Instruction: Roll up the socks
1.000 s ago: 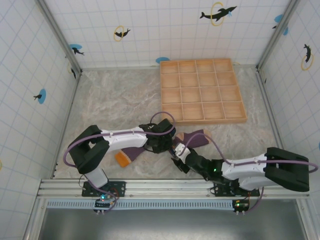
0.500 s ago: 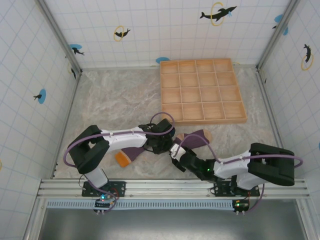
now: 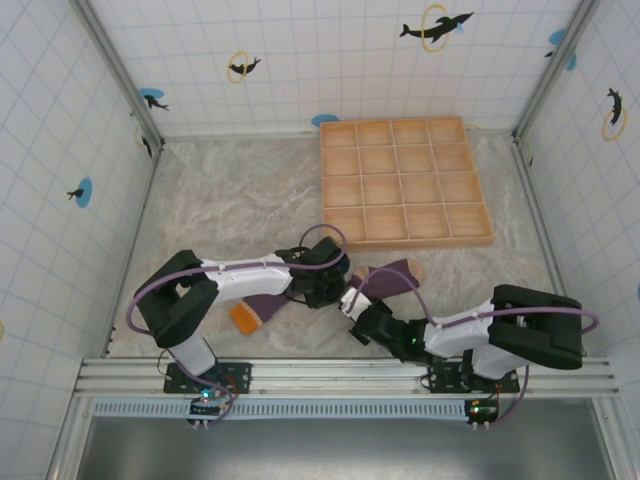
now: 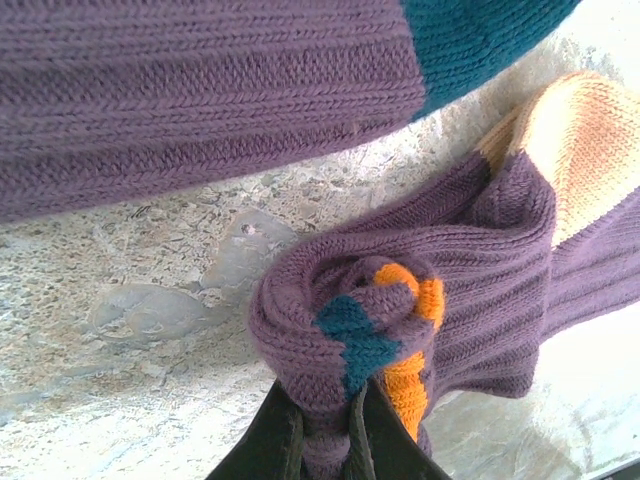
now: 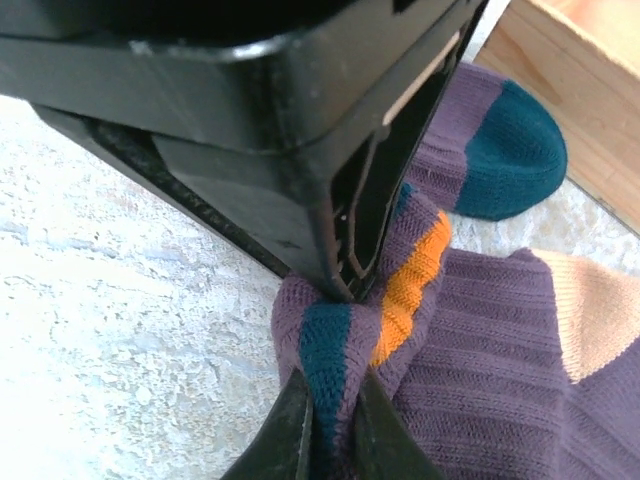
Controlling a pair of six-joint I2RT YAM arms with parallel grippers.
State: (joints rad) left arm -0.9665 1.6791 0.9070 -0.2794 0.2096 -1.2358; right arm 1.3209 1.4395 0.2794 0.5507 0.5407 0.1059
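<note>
Left wrist view showed the rolled sock (image 4: 330, 320): ribbed purple knit coiled tight, with a teal patch and an orange band at its core and a pale peach end to its right. It lay on the marbled table (image 4: 130, 400), just beside a 2nd sock (image 4: 200, 90), which was flat and purple with a teal toe. The left gripper (image 4: 325, 445) pinched the roll's near edge. The right gripper (image 5: 325, 430) was clamped onto it from the opposite side. From above, the roll seemed to sit between both wrists, in front of the wooden tray (image 3: 405, 180).
</note>
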